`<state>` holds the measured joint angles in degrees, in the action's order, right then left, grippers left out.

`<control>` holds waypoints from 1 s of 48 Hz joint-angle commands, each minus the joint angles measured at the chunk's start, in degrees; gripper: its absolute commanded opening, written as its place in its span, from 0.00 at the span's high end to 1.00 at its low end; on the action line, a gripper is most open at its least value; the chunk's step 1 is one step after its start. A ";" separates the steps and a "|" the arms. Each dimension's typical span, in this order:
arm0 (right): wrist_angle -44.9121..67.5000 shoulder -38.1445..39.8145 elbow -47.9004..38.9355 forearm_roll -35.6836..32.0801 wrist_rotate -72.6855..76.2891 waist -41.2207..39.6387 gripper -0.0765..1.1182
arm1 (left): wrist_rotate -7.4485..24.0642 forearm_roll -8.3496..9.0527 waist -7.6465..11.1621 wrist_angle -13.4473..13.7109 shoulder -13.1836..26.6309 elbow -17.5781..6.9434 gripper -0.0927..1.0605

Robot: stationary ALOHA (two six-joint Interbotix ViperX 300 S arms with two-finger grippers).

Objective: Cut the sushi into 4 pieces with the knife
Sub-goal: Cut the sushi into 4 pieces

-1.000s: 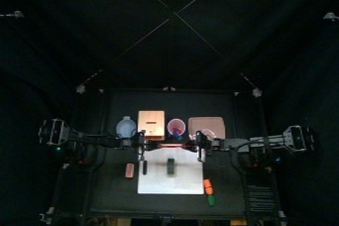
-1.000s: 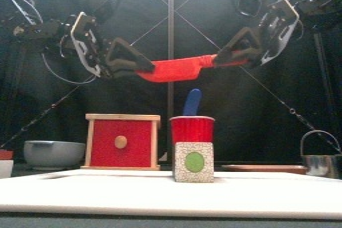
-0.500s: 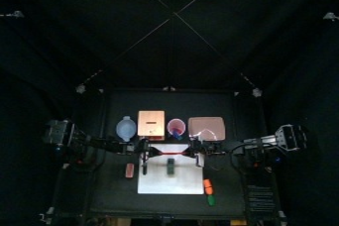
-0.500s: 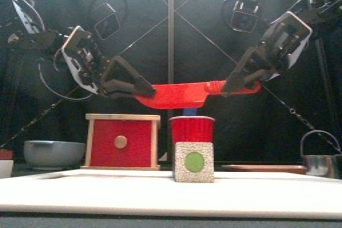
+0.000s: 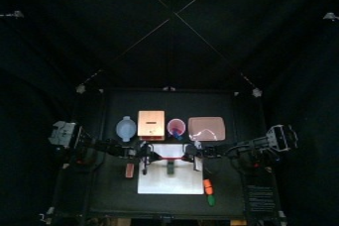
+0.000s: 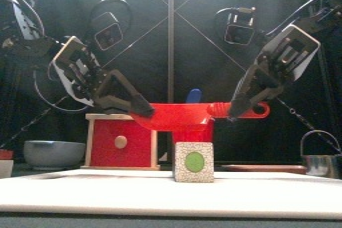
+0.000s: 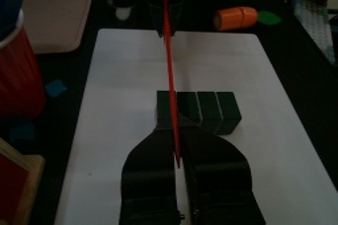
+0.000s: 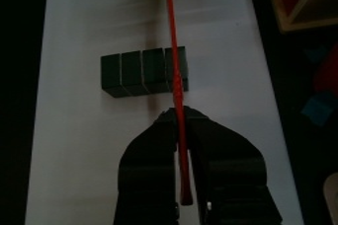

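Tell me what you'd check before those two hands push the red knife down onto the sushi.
1. Grip: left hand and right hand are each closed on one end of the red knife: ok.
2. Gap: the knife hangs above the sushi roll, not touching it: ok.
3. Direction: the blade runs across the roll, not along it: ok.
4. Cut spot: the blade sits over the roll near one end, but whether it lines up with a seam between blocks: cannot tell.
5. Roll position: it lies flat on the white cutting board, blocks together: ok.
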<state>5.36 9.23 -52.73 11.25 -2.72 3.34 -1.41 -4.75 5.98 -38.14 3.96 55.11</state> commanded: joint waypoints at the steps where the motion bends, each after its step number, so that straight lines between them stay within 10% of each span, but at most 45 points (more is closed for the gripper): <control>1: 0.18 -0.09 0.97 0.09 -0.18 -0.09 0.82 | 0.00 -0.26 0.18 -0.44 0.70 -1.85 0.70; 48: 0.18 -5.71 2.90 0.44 0.00 1.67 0.82 | -0.09 -3.16 2.90 0.09 5.98 -3.25 0.70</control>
<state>5.19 4.66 -51.68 11.60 -2.72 4.75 -1.41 -7.65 8.44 -38.32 9.32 53.44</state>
